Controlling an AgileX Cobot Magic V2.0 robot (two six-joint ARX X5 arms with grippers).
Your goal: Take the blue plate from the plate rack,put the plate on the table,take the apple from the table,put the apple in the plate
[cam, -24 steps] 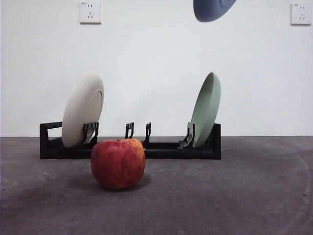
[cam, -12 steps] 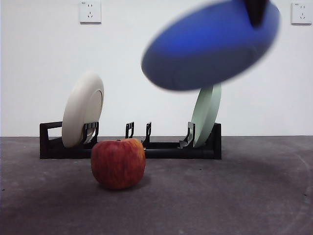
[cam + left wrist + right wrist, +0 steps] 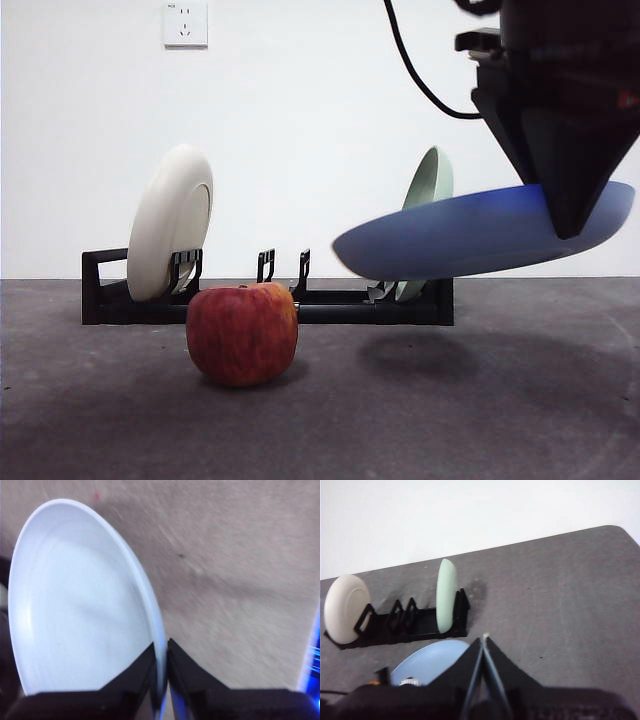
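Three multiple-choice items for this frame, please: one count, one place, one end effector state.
1. Plates standing in the plate rack? A one; B two; C three.
2. The blue plate is: A held above the table; B lying on the table; C in the rack.
3. The left end effector is: A open; B shut empty; C shut on the blue plate's rim.
Answers: 1 B, the cream plate and green plate stand in it; 2 A, a gap shows beneath it; 3 C, the jaws pinch the rim in the left wrist view.
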